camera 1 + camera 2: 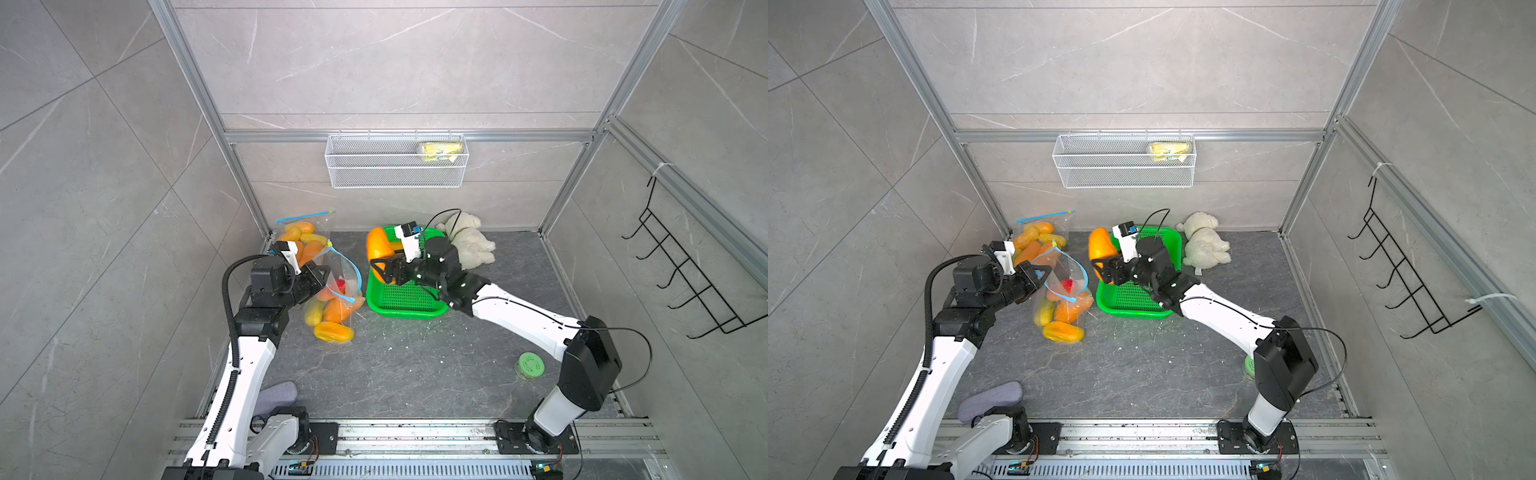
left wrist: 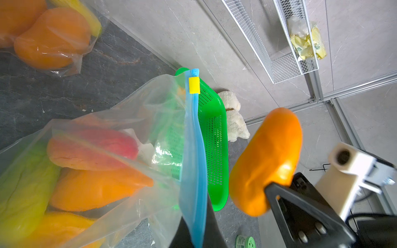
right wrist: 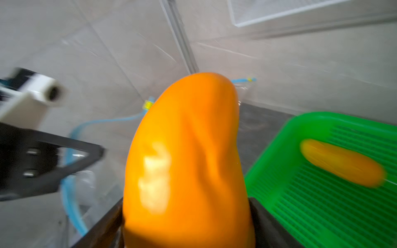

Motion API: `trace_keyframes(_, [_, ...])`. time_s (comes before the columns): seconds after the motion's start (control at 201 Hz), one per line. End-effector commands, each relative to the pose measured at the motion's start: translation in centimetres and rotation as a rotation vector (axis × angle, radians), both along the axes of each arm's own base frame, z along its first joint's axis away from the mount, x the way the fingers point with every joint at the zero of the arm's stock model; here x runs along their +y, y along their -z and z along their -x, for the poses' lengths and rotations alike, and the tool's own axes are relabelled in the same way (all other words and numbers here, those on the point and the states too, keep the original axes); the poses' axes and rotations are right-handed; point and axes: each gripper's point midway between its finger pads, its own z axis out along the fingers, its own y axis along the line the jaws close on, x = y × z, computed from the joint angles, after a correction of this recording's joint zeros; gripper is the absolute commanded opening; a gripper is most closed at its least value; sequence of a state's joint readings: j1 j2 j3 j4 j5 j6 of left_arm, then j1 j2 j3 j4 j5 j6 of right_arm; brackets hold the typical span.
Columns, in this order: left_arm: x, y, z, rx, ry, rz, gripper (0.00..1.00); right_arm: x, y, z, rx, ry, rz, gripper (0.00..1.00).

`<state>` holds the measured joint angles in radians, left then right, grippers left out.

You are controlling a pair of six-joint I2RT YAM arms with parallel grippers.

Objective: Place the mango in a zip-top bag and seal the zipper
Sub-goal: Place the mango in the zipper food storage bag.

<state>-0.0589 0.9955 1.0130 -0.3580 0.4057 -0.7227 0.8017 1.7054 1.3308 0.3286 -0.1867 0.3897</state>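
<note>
The left gripper (image 1: 323,275) pinches the blue zipper rim (image 1: 358,272) of the clear plastic zip-top bag (image 1: 345,291), mouth open rightward. Just right of it, the right gripper (image 1: 380,269) grasps the orange mango (image 1: 377,246), long axis running beyond its fingertips.

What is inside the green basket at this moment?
One orange mango lies in the green basket; in both top views the right arm covers much of its far half.
</note>
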Motion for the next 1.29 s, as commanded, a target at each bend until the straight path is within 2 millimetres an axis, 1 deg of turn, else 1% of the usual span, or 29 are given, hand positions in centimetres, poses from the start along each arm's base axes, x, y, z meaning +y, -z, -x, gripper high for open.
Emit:
trace_keyframes(0.0, [-0.4,-1.5,0.3,-0.057,0.022,0.018,0.0,2.6,-4.3,0.3,-0.086,-0.009,-0.379,0.12])
trace_keyframes(0.055, [-0.4,-1.4,0.4,-0.053,0.021,0.015,0.0,4.0,-4.4,0.3,-0.093,-0.001,-0.441,0.1])
trace_keyframes(0.129, [-0.3,-1.3,0.7,-0.049,0.019,0.01,0.0,5.7,-4.0,0.4,-0.112,0.021,-0.457,0.1])
trace_keyframes(0.139, [-0.3,-1.2,0.7,-0.049,0.018,0.01,0.0,5.9,-4.1,0.4,-0.119,0.025,-0.461,0.1])
trace_keyframes(0.184, [-0.2,-1.2,0.9,-0.048,0.016,0.006,0.0,6.6,-3.7,0.3,-0.134,0.051,-0.448,0.1])
trace_keyframes(0.234, [-0.2,-1.2,1.0,-0.048,0.014,0.004,0.0,7.3,-2.5,0.1,-0.121,0.075,-0.434,0.11])
trace_keyframes(0.294, [-0.2,-1.3,1.0,-0.051,0.013,0.006,0.0,7.6,-1.3,-0.2,-0.104,0.088,-0.461,0.11])
trace_keyframes(0.363, [-0.1,-1.4,1.0,-0.051,0.009,0.008,0.0,7.9,0.6,-0.7,-0.065,0.096,-0.491,0.11])
trace_keyframes(0.428, [-0.1,-1.5,1.2,-0.05,0.006,0.014,0.0,8.3,1.9,-0.7,-0.037,0.085,-0.486,0.12])
trace_keyframes(0.553, [0.0,-1.5,1.6,-0.056,-0.001,0.012,0.0,9.0,4.0,-0.1,-0.019,0.071,-0.406,0.15])
trace_keyframes(0.677, [0.3,-1.5,1.7,-0.058,-0.015,0.007,0.0,9.9,6.5,0.7,0.005,0.012,-0.31,0.23])
trace_keyframes(0.747, [0.4,-1.5,1.7,-0.058,-0.02,0.005,0.0,10.5,7.4,1.9,-0.013,-0.063,-0.265,0.3])
trace_keyframes(0.841, [0.5,-1.4,1.7,-0.057,-0.026,0.0,0.0,10.8,8.2,3.5,-0.046,-0.151,-0.209,0.32])
trace_keyframes(0.896, [0.5,-1.4,1.7,-0.055,-0.025,-0.003,0.0,11.0,9.0,4.2,-0.058,-0.19,-0.163,0.35])
trace_keyframes(0.951, [0.5,-1.5,1.8,-0.058,-0.026,-0.005,0.0,11.0,9.8,4.5,-0.067,-0.209,-0.106,0.36])
trace_keyframes(1.031, [0.5,-1.5,1.9,-0.06,-0.026,-0.009,0.0,10.9,10.3,4.8,-0.086,-0.227,-0.018,0.39])
trace_keyframes(1.11, [0.6,-1.5,2.0,-0.061,-0.029,-0.013,0.0,11.0,10.7,5.0,-0.099,-0.257,0.078,0.39])
trace_keyframes(1.165, [0.6,-1.7,2.1,-0.064,-0.028,-0.014,0.0,11.3,11.5,5.3,-0.084,-0.3,0.161,0.4])
trace_keyframes(1.17, [0.6,-1.7,2.1,-0.065,-0.027,-0.014,0.0,11.3,11.3,5.3,-0.089,-0.305,0.162,0.4])
trace_keyframes(1.24, [0.6,-1.9,2.2,-0.069,-0.027,-0.015,0.0,11.7,12.7,5.5,-0.04,-0.357,0.266,0.41])
trace_keyframes(1.289, [0.6,-2.0,2.2,-0.071,-0.027,-0.016,0.0,12.0,13.4,6.1,-0.017,-0.411,0.321,0.41])
